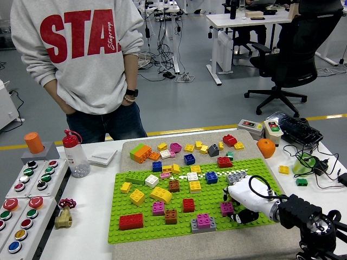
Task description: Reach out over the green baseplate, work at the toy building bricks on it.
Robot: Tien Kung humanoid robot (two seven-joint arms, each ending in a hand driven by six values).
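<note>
The right hand (244, 201) is laid at the baseplate's (142, 227) right edge, fingers curled beside a pink brick (226, 208); whether it is gripped cannot be told.

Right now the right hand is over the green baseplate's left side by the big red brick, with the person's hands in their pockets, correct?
Not quite. The head view shows the right hand over the green baseplate's right side, by a magenta brick. The person's hands are in their pockets.

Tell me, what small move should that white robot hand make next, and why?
Probably close its fingers on the small magenta brick and lift. The right hand already rests over the green studded baseplate, its fingers curled beside that brick.
</note>
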